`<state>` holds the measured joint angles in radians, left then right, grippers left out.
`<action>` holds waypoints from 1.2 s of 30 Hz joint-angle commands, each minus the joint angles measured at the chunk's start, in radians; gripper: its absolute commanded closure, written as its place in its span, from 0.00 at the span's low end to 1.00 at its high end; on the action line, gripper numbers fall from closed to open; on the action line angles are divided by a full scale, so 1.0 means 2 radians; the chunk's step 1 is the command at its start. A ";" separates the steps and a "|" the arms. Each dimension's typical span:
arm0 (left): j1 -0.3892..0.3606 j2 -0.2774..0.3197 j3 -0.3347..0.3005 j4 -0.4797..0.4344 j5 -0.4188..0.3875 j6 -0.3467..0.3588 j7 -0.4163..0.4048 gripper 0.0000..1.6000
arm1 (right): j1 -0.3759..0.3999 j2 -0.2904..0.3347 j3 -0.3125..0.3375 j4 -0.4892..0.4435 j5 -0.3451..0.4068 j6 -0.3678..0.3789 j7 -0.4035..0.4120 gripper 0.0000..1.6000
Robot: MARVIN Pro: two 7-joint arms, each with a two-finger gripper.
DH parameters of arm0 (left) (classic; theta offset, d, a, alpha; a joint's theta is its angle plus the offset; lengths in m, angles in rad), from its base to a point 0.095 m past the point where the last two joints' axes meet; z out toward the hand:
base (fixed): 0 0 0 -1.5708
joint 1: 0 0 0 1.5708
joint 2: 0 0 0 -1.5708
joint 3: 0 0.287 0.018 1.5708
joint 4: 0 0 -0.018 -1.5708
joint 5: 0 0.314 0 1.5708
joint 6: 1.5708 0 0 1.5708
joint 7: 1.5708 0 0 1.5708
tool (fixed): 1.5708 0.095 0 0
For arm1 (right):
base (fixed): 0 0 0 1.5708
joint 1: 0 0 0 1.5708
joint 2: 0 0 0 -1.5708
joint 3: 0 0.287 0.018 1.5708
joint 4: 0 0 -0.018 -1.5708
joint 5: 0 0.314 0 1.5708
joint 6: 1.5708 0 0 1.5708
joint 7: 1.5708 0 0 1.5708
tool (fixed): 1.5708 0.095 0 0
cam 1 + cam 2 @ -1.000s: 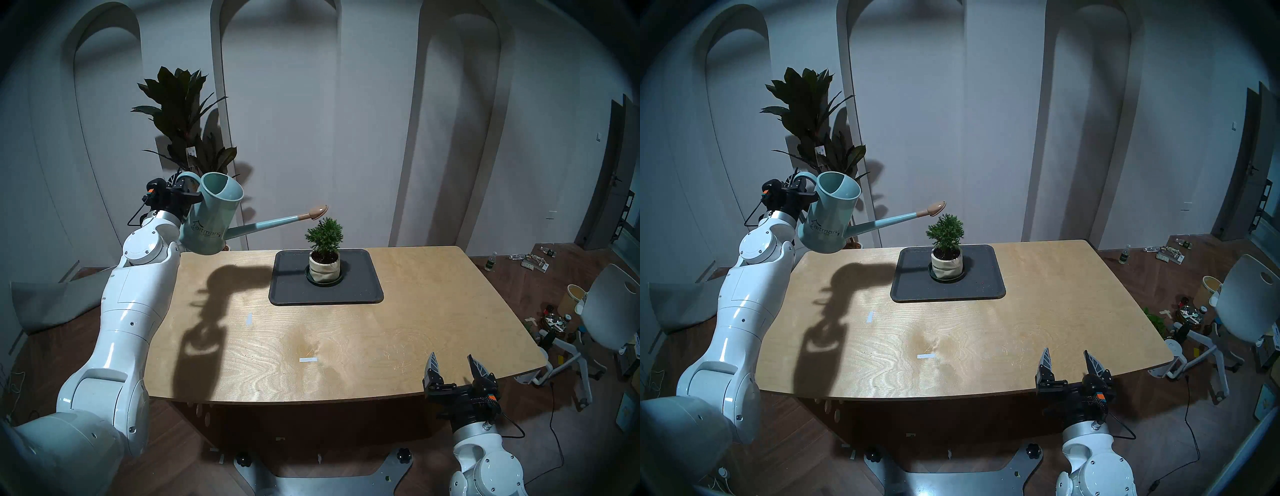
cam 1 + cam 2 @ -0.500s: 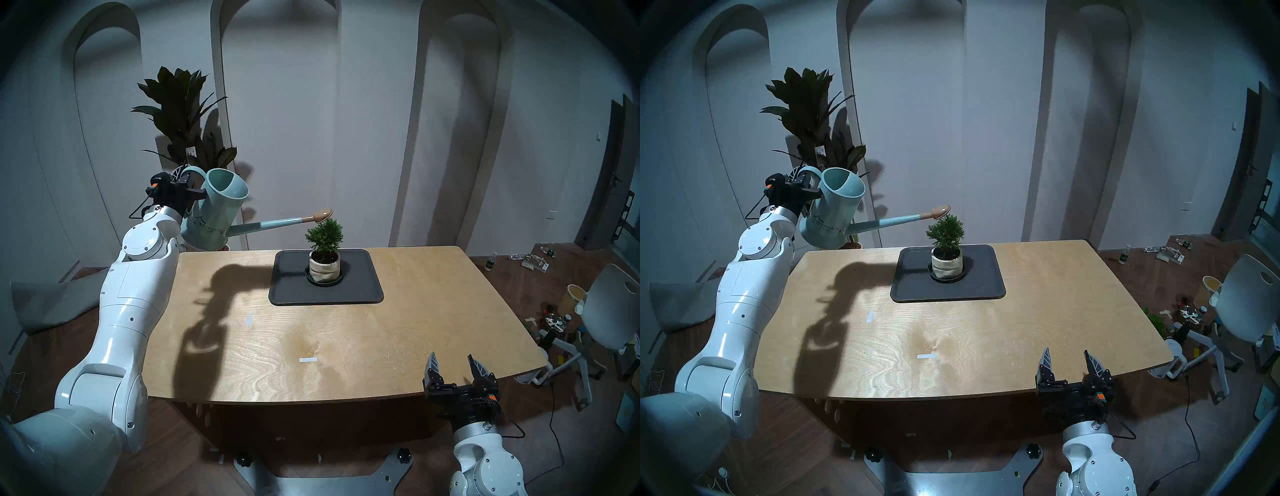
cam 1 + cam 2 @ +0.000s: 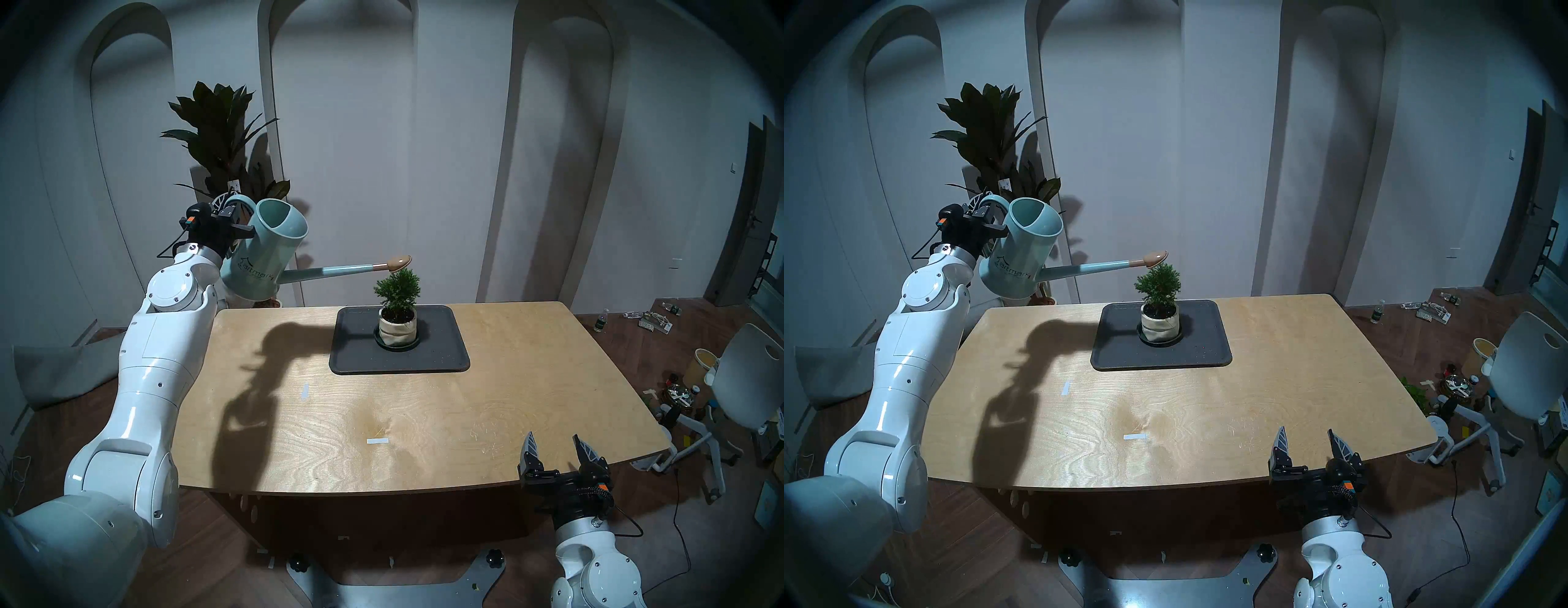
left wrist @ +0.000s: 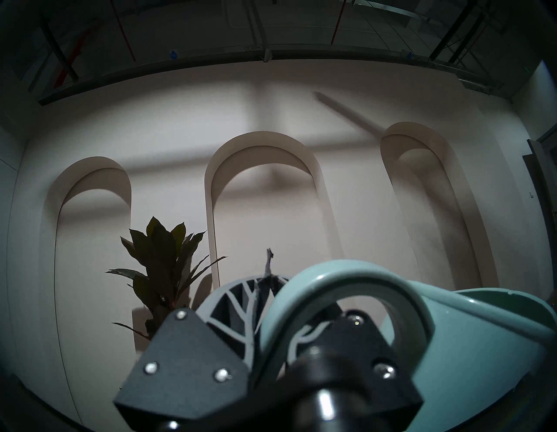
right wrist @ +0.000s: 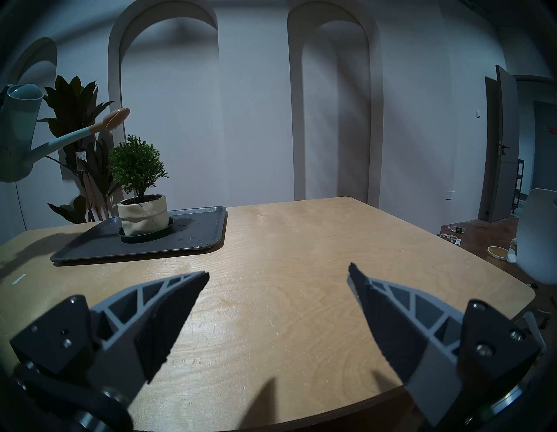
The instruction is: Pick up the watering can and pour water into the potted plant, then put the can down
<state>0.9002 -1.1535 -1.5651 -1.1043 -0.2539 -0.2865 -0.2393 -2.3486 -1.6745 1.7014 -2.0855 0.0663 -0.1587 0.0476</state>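
Left tool (image 3: pixel 231 214) clamping the watering can (image 3: pixel 265 254) by its loop handle, holding it aloft beyond the surface's (image 3: pixel 424 416) far left corner. Tan rose (image 3: pixel 401 262) hanging just above the potted plant (image 3: pixel 397 312) standing on the dark tray (image 3: pixel 441 361). Right tool (image 3: pixel 555 452) idling wide open and empty over the near right edge

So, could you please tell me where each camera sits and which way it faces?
Head pair: high, looking down over the table; both arms show.
Left wrist: tilted up at the arched wall; left gripper shut on the can handle.
Right wrist: low at the near table edge, facing forward; open right gripper.
Shared: head and right wrist see the plant.
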 commanded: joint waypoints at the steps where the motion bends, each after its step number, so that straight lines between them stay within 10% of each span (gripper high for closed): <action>1: -0.053 0.005 -0.003 -0.020 0.004 -0.030 -0.004 1.00 | -0.001 0.000 0.001 -0.011 -0.001 -0.003 -0.001 0.00; 36: -0.088 0.011 -0.008 0.003 0.064 -0.022 -0.004 1.00 | 0.001 -0.001 0.002 -0.009 -0.001 -0.003 0.001 0.00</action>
<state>0.8334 -1.1356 -1.5635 -1.0601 -0.1252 -0.3092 -0.2656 -2.3466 -1.6764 1.7025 -2.0839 0.0663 -0.1587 0.0502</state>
